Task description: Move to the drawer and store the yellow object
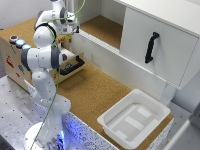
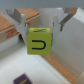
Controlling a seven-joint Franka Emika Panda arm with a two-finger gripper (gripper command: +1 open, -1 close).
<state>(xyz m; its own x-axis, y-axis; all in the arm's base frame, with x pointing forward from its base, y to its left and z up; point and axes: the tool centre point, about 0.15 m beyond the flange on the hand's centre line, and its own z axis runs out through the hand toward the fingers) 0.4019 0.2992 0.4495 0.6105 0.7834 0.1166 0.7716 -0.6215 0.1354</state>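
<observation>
the gripper (image 2: 42, 26) hangs clamped on the yellow block (image 2: 40, 44), one finger (image 2: 21, 22) on each side, a dark u-mark facing the wrist camera. the drawer (image 1: 70, 64) sits open below the gripper, its handle (image 1: 73, 66) outward.

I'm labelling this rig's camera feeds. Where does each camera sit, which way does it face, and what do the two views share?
Exterior view: off the arm, high up, looking down on the cork counter, wooden drawer, white tub; shows the whole white arm.
Wrist view: on the wrist, looking along the hand; shows two fingers gripping the yellow block.
Shared: only the hand; the block is not discernible in the exterior view.
</observation>
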